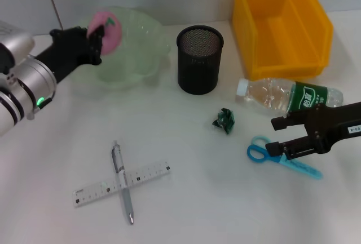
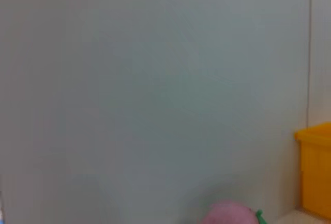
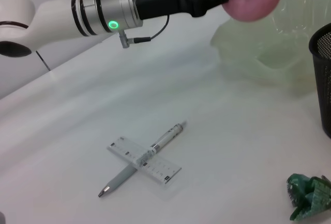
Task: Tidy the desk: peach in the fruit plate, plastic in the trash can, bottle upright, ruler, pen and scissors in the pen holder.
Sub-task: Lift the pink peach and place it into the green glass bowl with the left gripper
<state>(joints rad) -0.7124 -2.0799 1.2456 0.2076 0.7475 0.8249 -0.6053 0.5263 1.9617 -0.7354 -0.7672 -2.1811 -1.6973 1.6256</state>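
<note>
The peach (image 1: 107, 31) is being held pinched in the left gripper (image 1: 99, 34) over the near-left rim of the fruit plate (image 1: 141, 63), not yet resting in it. For a clean drop, the fruit is best carried further over the plate's middle and lowered close to the floor before being released, so that it cannot roll out over the wavy rim. The pen holder (image 1: 199, 60) is standing just beside the plate, with the trash can (image 1: 282, 24) beyond it. The right gripper (image 1: 273, 134) is being held spread, well away from the plate, over the scissors (image 1: 280, 158) and near the lying bottle (image 1: 289, 97). Nothing is seen blocking the plate.
</note>
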